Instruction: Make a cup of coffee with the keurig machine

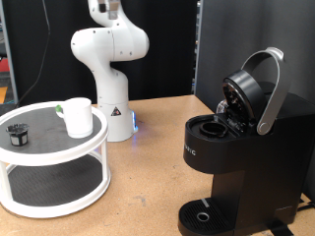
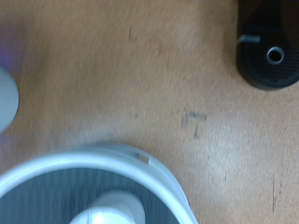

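**Keurig open, cup waiting on the stand**

The keurig machine (image 1: 241, 138) stands on the wooden counter (image 1: 148, 157) at the exterior view's right, its hinged lid raised so the pod chamber lies open, probably ready for loading. The cup (image 1: 78, 117) sits on the top tier of a white two-tier round stand (image 1: 54, 162) at the left, near a small black pod (image 1: 17, 133). The hand shows in neither view, so whether its fingers are spread or pressed together cannot be told. Judging by the wrist view, it hangs high above the stand's edge, with the cup (image 2: 107, 210) almost underneath and the machine's drip base (image 2: 271, 56) well apart.

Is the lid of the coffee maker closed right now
No, the keurig machine has its hinged top lid swung up, leaving the pod chamber open.
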Controlling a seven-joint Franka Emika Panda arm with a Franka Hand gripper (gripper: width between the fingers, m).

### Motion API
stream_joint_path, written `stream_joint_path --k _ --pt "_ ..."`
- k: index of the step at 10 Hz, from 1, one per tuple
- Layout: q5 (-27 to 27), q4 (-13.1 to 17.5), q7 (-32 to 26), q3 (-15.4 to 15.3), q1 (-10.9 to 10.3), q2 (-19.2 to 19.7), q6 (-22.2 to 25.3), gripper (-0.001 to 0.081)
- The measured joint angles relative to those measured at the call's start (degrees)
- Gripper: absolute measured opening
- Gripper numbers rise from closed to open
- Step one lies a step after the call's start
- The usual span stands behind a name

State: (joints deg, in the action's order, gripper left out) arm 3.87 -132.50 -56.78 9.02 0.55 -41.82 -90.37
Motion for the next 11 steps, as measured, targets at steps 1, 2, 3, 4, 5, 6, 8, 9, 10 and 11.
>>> stream_joint_path --k 1,2,3,4,5,6,8,9,10,11 --pt "2.5 0.7 -3.6 1.6 0.1 0.6 0.0 0.0803" --pt "3.4 1.5 -5.8 2.1 0.0 1.5 0.4 0.0803" --pt "3.1 1.4 -5.3 2.2 0.0 1.5 0.4 0.0803" --pt "3.0 1.4 -5.5 2.6 0.1 1.5 0.4 0.0803" --pt "3.0 1.4 -6.7 3.9 0.1 1.5 0.4 0.0803" --pt "3.2 1.4 -8.9 6.0 0.2 1.7 0.3 0.0803" --pt "4.9 1.8 -14.3 10.1 0.4 2.1 -0.1 0.0803" --pt "5.5 2.1 -16.5 12.1 0.5 2.4 -0.6 0.0803" --pt "5.5 2.7 -17.8 13.0 0.5 2.9 -0.8 0.0803" --pt "5.5 2.6 -17.7 12.9 0.5 2.9 -0.7 0.0803"
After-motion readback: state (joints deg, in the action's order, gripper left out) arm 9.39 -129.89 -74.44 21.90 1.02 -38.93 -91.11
